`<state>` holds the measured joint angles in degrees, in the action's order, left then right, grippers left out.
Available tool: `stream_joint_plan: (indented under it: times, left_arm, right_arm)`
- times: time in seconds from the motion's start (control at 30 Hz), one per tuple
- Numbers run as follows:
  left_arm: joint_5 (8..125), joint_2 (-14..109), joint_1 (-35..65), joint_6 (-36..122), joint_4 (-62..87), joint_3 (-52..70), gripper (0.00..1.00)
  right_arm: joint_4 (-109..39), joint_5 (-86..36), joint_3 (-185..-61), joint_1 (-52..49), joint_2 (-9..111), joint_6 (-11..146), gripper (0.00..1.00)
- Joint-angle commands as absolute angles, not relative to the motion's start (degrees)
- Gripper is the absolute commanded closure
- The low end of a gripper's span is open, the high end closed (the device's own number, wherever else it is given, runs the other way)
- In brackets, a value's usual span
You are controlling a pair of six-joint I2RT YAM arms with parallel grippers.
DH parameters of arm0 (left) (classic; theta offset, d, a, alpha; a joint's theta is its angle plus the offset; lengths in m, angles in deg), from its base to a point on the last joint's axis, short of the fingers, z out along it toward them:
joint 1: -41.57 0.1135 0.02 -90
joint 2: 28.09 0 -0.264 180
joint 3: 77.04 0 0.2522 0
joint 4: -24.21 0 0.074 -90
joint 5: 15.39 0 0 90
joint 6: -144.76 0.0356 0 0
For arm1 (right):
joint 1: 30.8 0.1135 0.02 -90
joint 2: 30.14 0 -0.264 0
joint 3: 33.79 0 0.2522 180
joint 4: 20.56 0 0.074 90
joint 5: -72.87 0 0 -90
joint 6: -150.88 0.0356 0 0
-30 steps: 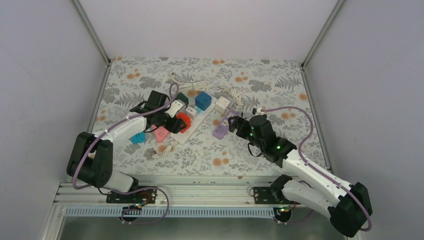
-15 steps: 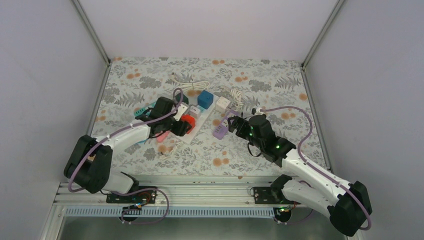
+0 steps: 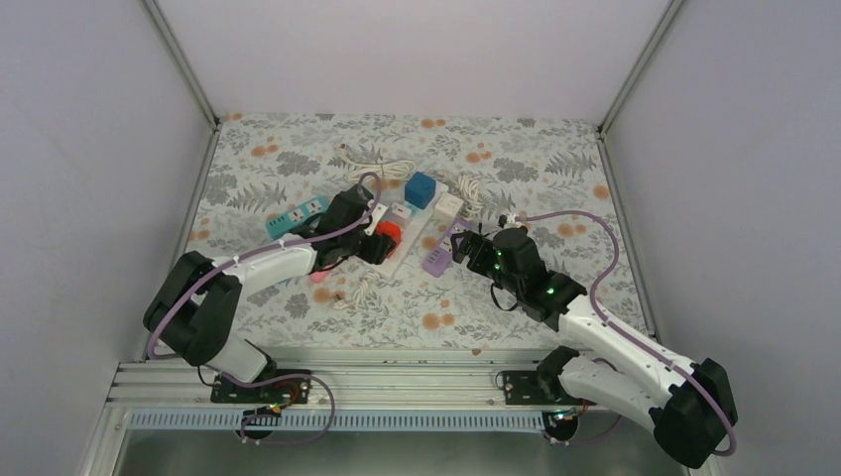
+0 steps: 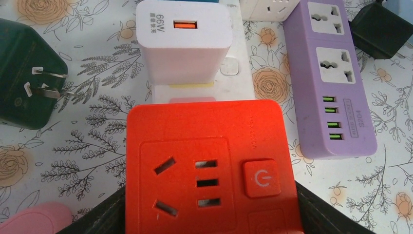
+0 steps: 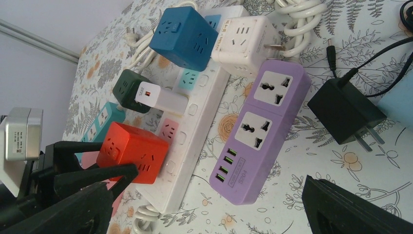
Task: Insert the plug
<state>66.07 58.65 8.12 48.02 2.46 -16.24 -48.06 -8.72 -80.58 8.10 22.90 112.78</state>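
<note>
Far left: left fingers [image 3: 375,243] were clamped on red cube plug [image 4: 204,161], one finger each side, holding it over the near end of white power strip [image 5: 195,122] on counter [image 3: 555,169]. Cube prongs were hidden underneath, so could not tell if they had entered. A free pink socket [image 5: 169,130] showed just at 12 o'clock of the cube in left wrist view, with white charger [image 4: 182,41] plugged in beyond it. Step judged: seating the cube. To do it well: nudge toward 12 o'clock until centred over pink socket, keep cube flat and square to the strip, press straight down, don't bump the charger. Strip looked loose, so it might slide. Next, purple strip [image 4: 331,83] lay at 2 o'clock of the cube. Far right, right fingers [image 3: 464,248] were apart and empty, hovering at 3 o'clock of purple strip; they could pin the white strip
</note>
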Motion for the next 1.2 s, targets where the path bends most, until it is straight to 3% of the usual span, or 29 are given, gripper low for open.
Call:
stream_joint_plan:
  times: [0.0,0.3,0.83,1.17]
  left_arm:
    - [71.9,62.3,8.0,46.6,-3.3,-18.1,0.42]
    - [79.2,66.8,6.2,43.9,-8.5,-16.5,0.42]
    - [81.8,74.2,6.1,39.2,-12.9,-15.2,0.41]
    - [77.6,75.2,6.2,39.1,-17.4,-12.3,0.41]
  right_arm:
    - [-46.9,-8.3,-80.2,7.7,23.2,112.8,0.00]
    - [-46.6,-8.3,-80.4,7.7,23.2,112.7,0.00]
    - [-46.3,-8.5,-80.4,7.7,23.2,112.7,0.00]
    - [-46.1,-8.2,-80.6,7.7,23.0,112.5,0.00]
